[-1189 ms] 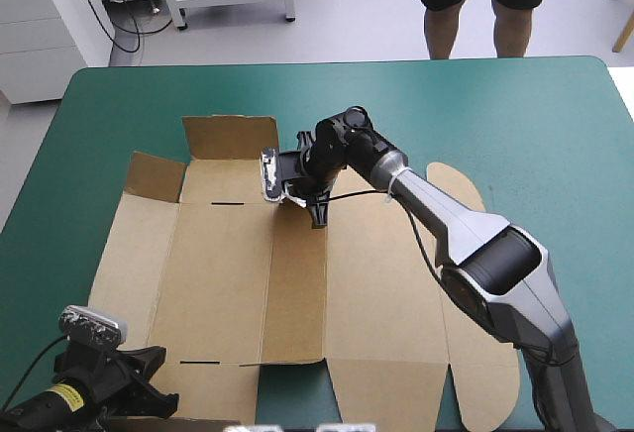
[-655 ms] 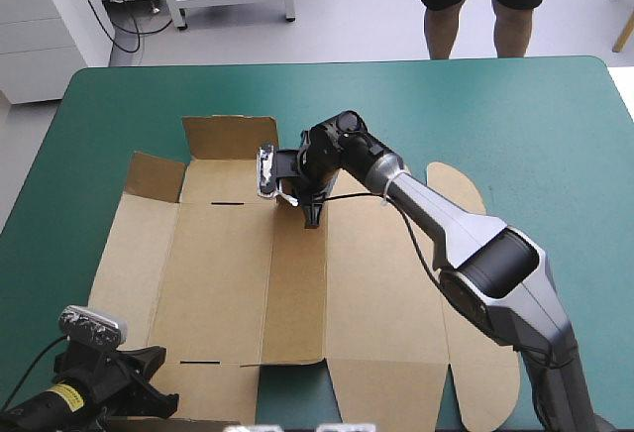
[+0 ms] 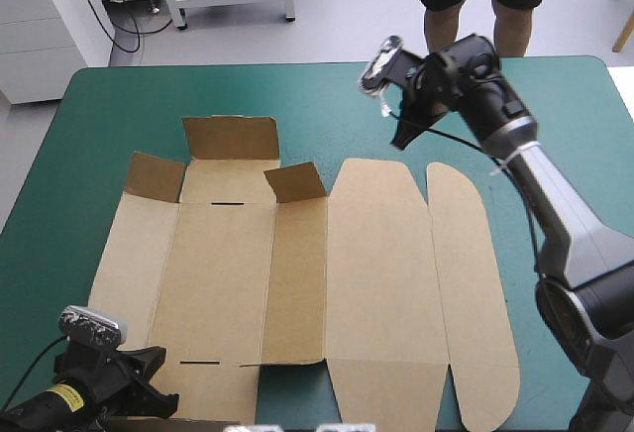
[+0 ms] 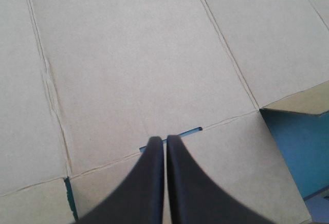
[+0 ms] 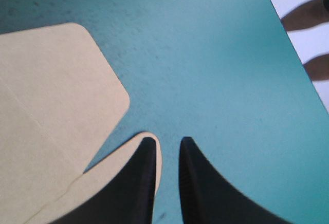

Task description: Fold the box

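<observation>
Teal-green cover [image 3: 119, 105] carries the brown box [image 3: 376, 264], a cut sheet lying flat except for three small flaps [image 3: 230, 138] standing up along its far side. We see the left gripper [image 4: 165, 139] over the board with its fingers pressed together and empty; a narrow slot [image 4: 190, 131] lies just ahead of its tips. The right gripper [image 5: 167, 142] hangs above the table, fingers a narrow gap apart and holding nothing, with the rounded box flaps [image 5: 51, 80] ahead of and beside it.

Right arm [image 3: 555, 216] silver-grey, black wrist; fingers [image 5: 143, 183] black, fin-shaped.
</observation>
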Controlling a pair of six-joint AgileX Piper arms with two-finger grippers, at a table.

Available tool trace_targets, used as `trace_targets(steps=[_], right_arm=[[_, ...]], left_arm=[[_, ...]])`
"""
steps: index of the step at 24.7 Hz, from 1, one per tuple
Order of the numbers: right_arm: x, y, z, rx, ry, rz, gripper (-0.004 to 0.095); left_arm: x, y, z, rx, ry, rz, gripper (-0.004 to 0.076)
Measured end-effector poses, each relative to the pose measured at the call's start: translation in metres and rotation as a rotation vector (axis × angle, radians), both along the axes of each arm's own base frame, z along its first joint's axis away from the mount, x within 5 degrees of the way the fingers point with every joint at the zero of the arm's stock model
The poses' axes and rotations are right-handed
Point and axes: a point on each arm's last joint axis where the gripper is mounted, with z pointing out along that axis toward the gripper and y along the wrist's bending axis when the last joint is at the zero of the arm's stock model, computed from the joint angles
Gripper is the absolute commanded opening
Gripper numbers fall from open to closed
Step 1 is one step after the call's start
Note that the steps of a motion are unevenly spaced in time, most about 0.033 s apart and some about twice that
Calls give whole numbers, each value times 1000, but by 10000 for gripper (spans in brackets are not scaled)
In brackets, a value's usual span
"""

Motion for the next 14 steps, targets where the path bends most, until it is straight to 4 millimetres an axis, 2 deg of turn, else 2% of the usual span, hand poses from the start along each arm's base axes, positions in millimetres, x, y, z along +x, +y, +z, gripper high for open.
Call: trace_targets(steps=[4,8,9,10,11,12,13,14], right_arm=[[-9,-52,21,132,9,-178,5],[-36,-102,36,212,1,-352,0],[-53,-124,36,233,9,-435,0],[-63,-135,34,243,15,-478,-1],[-86,-152,29,261,36,-549,-1],[-96,-157,26,274,49,-574,-1],[-121,-164,18,303,76,-610,-1],[-133,-165,14,315,86,-622,-1]], left_arm=[[0,0,0,0,0,0,-8],[0,0,0,0,0,0,-8],[0,0,0,0,0,0,-8],[0,0,0,0,0,0,-8],[0,0,0,0,0,0,-8],[0,0,0,0,0,0,-8],[0,0,0,0,0,0,-8],[0,0,0,0,0,0,-8]])
